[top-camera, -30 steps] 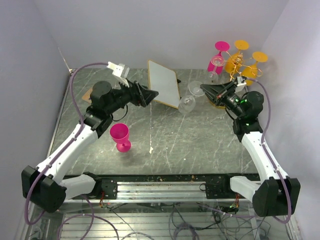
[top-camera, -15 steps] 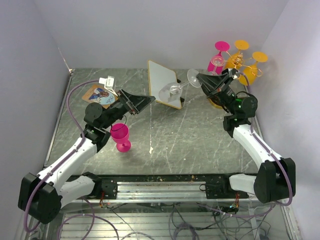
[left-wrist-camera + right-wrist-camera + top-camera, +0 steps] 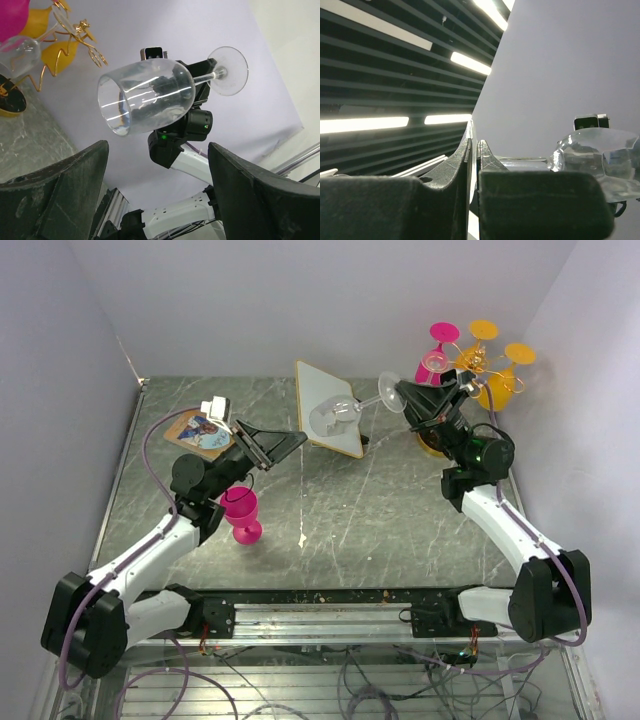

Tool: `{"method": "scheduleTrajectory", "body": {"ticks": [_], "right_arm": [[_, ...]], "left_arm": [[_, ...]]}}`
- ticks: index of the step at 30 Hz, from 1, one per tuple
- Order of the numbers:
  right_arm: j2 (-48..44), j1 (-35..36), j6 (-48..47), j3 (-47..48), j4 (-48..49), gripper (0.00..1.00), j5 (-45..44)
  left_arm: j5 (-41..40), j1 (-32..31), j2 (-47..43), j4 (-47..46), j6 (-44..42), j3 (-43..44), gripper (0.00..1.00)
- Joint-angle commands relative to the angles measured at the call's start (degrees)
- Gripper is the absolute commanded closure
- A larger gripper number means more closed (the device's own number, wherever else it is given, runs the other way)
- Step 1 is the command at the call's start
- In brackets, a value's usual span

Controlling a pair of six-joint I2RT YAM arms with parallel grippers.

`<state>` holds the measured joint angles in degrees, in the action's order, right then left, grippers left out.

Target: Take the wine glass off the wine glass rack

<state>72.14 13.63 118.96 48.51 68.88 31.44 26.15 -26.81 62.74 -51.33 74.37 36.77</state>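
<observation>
The left tool (image 3: 290, 442) had opened wide near a pink plastic goblet (image 3: 240, 512) standing on the table (image 3: 400, 520), and the clear wine glass (image 3: 350, 407), already off the thin gold wire rack (image 3: 480, 365), had come sideways toward it over a white flat board (image 3: 320, 380), its foot pinched in the right tool (image 3: 408, 400), with nothing between them.

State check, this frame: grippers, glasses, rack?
clear glass: off the rack, in the air, lying sideways, held by its foot.
right gripper: shut on the clear glass.
left gripper: open, empty, facing the clear glass's bowl.
pink glass: upright on the table.
rack: standing.
hung glasses: upside down on the rack.
</observation>
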Motion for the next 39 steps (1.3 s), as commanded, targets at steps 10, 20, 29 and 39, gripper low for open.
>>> {"method": "scheduleTrajectory", "body": {"ticks": [10,20,29,39], "right_arm": [[0.87,4.32,8.27,2.04,7.94,1.00,-2.29],[1.69,5.89,6.00,0.45,7.61,1.00,-3.67],[0.67,5.80,0.08,-3.64,1.29,1.00,-5.55],[-3.55,5.14,-13.10,-13.92,-10.84,0.83,-5.64]], "left_arm": [[5.27,0.57,2.39,-9.19,3.46,3.28,0.14],[6.55,0.54,4.07,-20.69,10.25,2.75,0.36],[6.63,0.53,4.61,-24.06,13.12,3.85,0.68],[6.98,0.57,1.86,-15.30,7.56,3.01,0.93]]}}
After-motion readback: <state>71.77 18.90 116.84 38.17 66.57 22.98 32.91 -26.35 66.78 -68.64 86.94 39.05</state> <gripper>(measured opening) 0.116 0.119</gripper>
